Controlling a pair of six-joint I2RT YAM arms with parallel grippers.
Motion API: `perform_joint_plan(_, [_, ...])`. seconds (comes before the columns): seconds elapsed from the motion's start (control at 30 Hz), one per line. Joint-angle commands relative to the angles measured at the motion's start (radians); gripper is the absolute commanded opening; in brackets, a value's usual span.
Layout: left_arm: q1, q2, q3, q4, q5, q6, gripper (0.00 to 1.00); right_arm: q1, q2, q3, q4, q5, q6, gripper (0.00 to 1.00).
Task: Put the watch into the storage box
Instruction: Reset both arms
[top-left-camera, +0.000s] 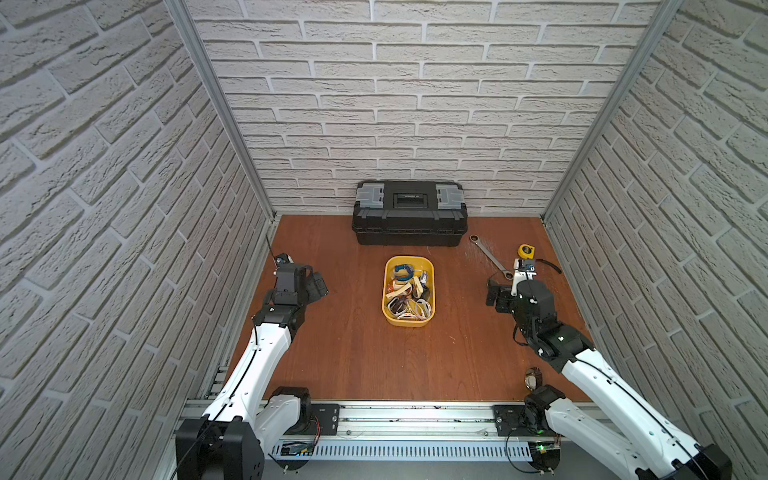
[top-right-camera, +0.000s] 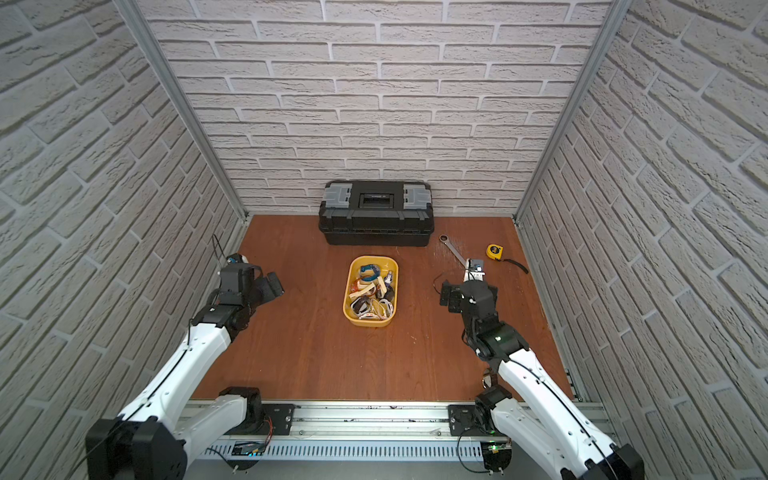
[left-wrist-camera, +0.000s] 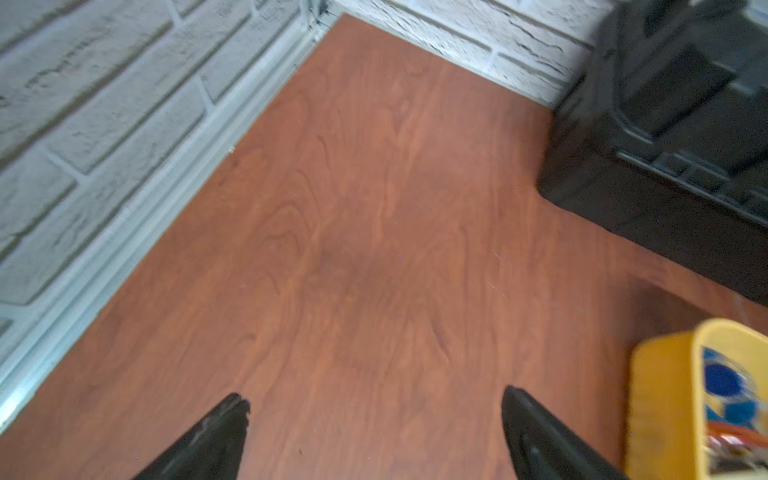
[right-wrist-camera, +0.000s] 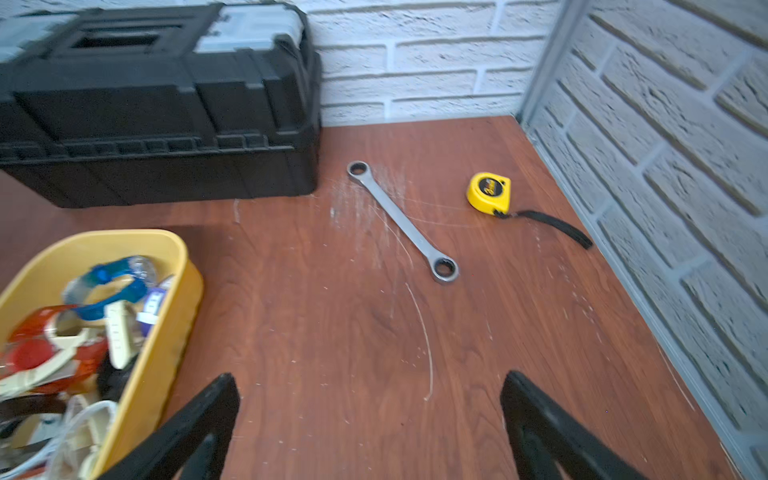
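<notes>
Storage box (top-left-camera: 408, 320) holding watches (top-left-camera: 409, 296), toolbox (top-left-camera: 409, 218) behind, both jaws spread wide

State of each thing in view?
Shallow yellow plastic tub: lidless, holding many watches.
Black plastic toolbox: lid shut.
Yellow tape measure: blade retracted.
Silver ring spanner: flat on table.
Brown-strapped watch: on table, outside tub.
Left end effector: open, empty.
Right end effector: open, empty.
</notes>
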Motion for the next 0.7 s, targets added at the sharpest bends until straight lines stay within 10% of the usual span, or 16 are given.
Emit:
perform_joint_plan(0.0, [0.001, 0.017, -0.137, 0.435, -0.181, 0.142, 0.98, -0.049, -0.045, -0.137, 0.309, 0.118, -0.096, 0.99])
perform_joint_plan(0.27, [0.049, 0.153, -0.261, 0.809, -0.186, 0.348, 0.98, -0.250, 0.180, -0.297, 0.705, -0.086, -0.205, 0.99])
perform_joint_plan(0.67, [0.096, 0.555, -0.305, 1.237, 0.148, 0.454, 0.98, -0.257, 0.789, -0.213, 1.255, -0.275, -0.317, 0.99])
